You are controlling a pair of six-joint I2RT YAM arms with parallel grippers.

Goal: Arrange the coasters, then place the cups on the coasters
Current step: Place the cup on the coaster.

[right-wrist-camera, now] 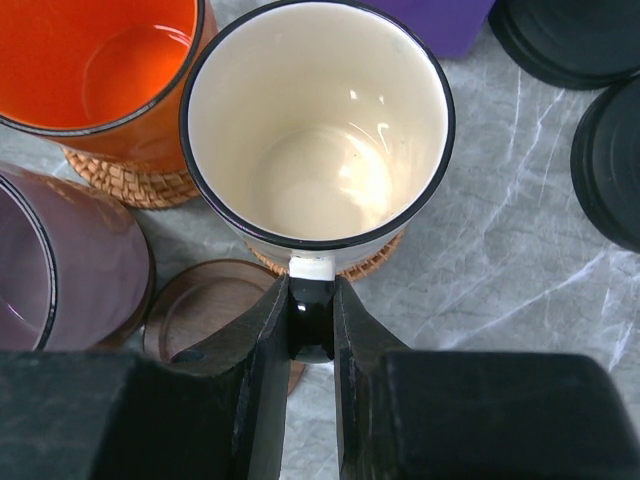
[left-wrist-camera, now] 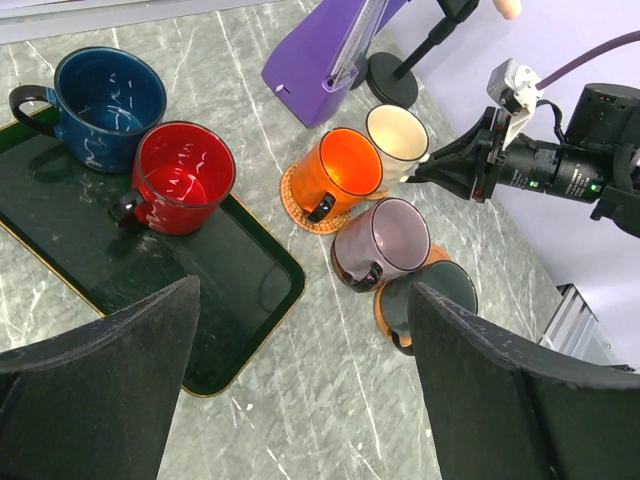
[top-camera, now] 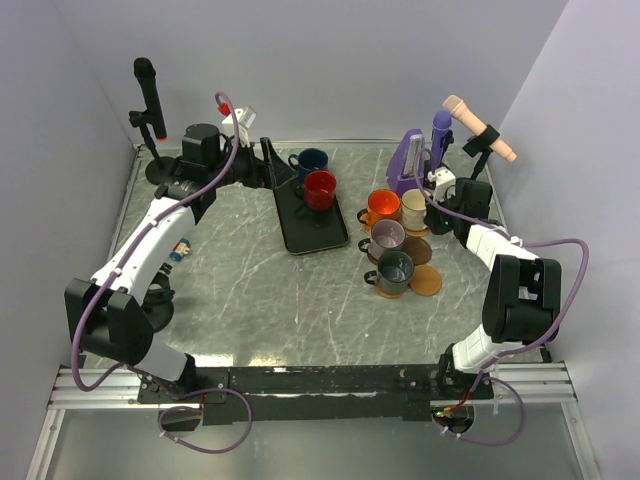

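From above, the red cup (top-camera: 320,189) and navy cup (top-camera: 311,161) sat on the black tray (top-camera: 300,238). The left wrist view showed the left gripper (left-wrist-camera: 300,295) spread wide, empty, above it. The right wrist view showed the right gripper (right-wrist-camera: 311,300) pinching the cream cup (right-wrist-camera: 318,130) by its handle, on a woven coaster (right-wrist-camera: 372,264).

The left arm (top-camera: 150,235) and right arm (top-camera: 492,243) are white-shelled with black joints, black wedge fingers (left-wrist-camera: 100,380), looping purple cables (top-camera: 584,275) and perhaps a blue label (top-camera: 181,250).

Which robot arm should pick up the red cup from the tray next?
Left. The left gripper is open and hovers well above the black tray, where the red cup sits beside the navy cup. The right gripper is across the table, shut on the handle of the cream cup.
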